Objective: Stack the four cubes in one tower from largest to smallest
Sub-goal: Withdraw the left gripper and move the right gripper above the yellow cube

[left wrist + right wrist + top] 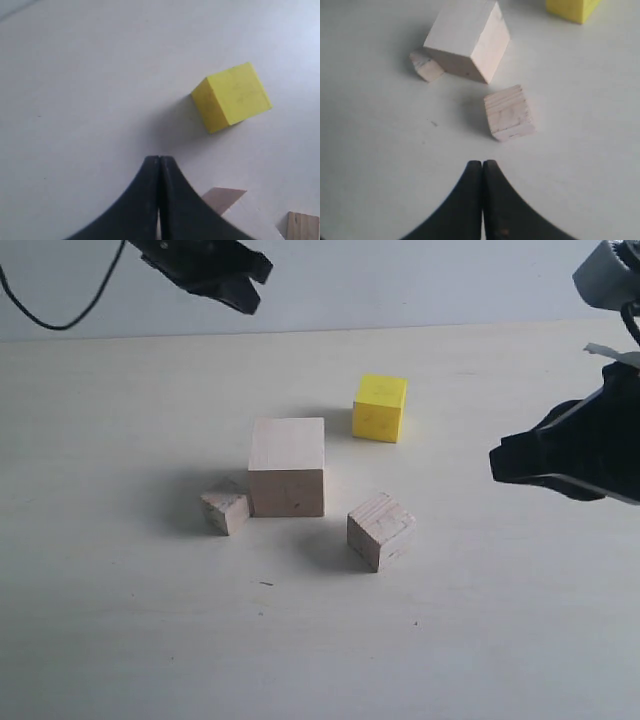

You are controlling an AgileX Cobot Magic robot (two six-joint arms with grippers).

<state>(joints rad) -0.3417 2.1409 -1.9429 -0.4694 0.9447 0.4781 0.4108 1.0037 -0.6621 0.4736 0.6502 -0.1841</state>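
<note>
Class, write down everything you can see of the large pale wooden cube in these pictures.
The large cube is pale bare wood with faint grain and crisp edges. It stands square and flat on the table, near the middle, with nothing on top. In the exterior view the small cube sits against its lower left corner, apparently touching. The yellow cube and medium cube stand apart from it.

Table (110, 640) bears three wood cubes (287, 467) (380, 530) (226, 507), yellow cube (380, 407).
</note>
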